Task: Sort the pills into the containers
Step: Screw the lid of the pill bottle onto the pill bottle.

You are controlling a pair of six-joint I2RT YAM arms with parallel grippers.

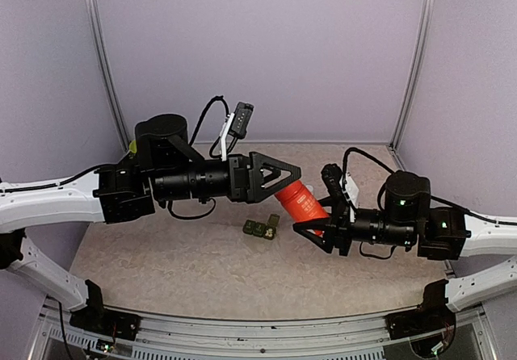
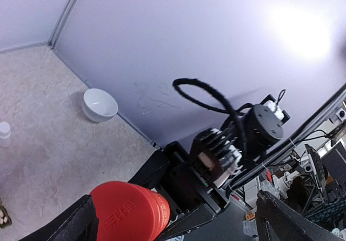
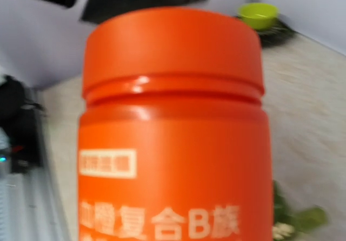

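A red bottle (image 1: 303, 204) with its lid on hangs tilted above the table, and my right gripper (image 1: 321, 229) is shut on its body. It fills the right wrist view as the red bottle (image 3: 173, 133) and hides the fingers there. My left gripper (image 1: 284, 178) is open around the bottle's lid (image 2: 127, 211). One finger (image 2: 70, 225) stands beside the lid and the other finger (image 2: 292, 219) is far off. The dark green containers (image 1: 260, 229) lie on the table below the bottle, one lid raised. Small pale pills (image 3: 278, 231) show blurred in the containers (image 3: 294, 222).
A white bowl (image 2: 99, 105) sits by the right wall and a tiny white bottle (image 2: 4, 133) stands on the table at the view's left edge. A green bowl (image 3: 258, 14) sits at the far left corner. Walls close in the table on three sides.
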